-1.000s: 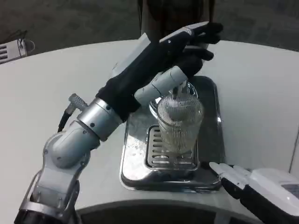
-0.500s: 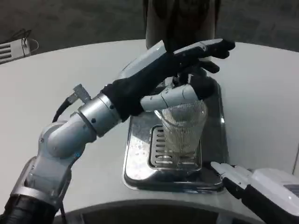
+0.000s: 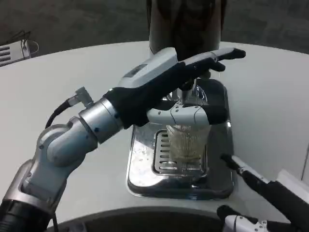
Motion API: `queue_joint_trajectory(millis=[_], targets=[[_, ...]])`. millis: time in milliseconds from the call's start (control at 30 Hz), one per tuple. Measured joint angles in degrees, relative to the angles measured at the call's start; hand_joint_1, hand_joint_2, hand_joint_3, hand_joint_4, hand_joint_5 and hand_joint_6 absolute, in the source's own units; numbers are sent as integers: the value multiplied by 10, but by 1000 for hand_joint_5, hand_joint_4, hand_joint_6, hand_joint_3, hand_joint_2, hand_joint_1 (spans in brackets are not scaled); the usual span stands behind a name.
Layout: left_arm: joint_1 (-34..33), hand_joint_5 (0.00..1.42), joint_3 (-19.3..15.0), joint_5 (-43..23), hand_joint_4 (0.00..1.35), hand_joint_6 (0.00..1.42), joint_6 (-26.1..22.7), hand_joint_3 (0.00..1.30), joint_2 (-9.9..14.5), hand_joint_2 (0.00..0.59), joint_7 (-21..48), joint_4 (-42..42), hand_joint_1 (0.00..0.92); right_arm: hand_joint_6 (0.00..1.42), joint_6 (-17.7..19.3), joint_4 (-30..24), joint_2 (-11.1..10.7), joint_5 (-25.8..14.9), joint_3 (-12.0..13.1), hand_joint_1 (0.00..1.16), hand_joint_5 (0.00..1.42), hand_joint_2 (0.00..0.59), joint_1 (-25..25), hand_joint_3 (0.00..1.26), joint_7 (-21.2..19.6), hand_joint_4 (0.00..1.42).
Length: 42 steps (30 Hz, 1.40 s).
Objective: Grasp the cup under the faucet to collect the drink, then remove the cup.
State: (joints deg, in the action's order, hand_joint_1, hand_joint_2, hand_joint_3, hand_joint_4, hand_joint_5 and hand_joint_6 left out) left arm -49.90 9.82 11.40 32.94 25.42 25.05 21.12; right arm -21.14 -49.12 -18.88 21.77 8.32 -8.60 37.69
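Note:
A clear ribbed cup [image 3: 186, 145] stands upright on the grate of the steel drip tray [image 3: 141, 166], below the faucet [image 3: 192, 89] of the dark dispenser [image 3: 186, 21]. My left hand [image 3: 178, 82] reaches over the cup from the left. Its thumb [image 3: 186, 114] lies across the near side of the cup's rim, while its fingers [image 3: 219, 55] stretch straight out past the far side, not curled around the glass. The hand hides the cup's rim. My right hand [image 3: 263, 200] hovers at the lower right, off the tray's front corner, its fingers spread and holding nothing.
The dispenser rises at the tray's far end, close behind my left hand's fingers. White table [image 3: 63, 96] spreads to the left and to the right of the tray. A pale object [image 3: 14, 50] lies at the far left edge.
My left hand has dropped and slid right over the cup, its thumb now across the cup's near rim. My right hand has turned.

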Motion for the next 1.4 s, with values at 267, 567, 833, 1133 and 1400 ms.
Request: queue_joint_trajectory(millis=[267,567,833,1133,1400], targets=[[5,148,-1,-1,45,259,7,109,2,46,-11,3,0,2,67,109,41,-43,-19,680,0,229,30,0,-131,0],[11,147,-5,-1,50,259,8,106,5,41,-12,-3,0,3,109,202,63,-28,-82,757,0,212,104,0,-229,0],[22,160,-12,-7,52,259,-3,115,9,40,-12,-20,0,1,108,263,79,-18,-114,764,0,211,179,0,-273,0],[32,162,-20,-9,60,259,-21,116,18,39,-9,-49,0,1,100,331,95,-13,-134,773,0,204,239,0,-302,0],[43,162,-25,-13,62,259,-33,118,31,36,-6,-68,0,0,98,364,100,-14,-141,783,0,206,261,0,-321,0]])
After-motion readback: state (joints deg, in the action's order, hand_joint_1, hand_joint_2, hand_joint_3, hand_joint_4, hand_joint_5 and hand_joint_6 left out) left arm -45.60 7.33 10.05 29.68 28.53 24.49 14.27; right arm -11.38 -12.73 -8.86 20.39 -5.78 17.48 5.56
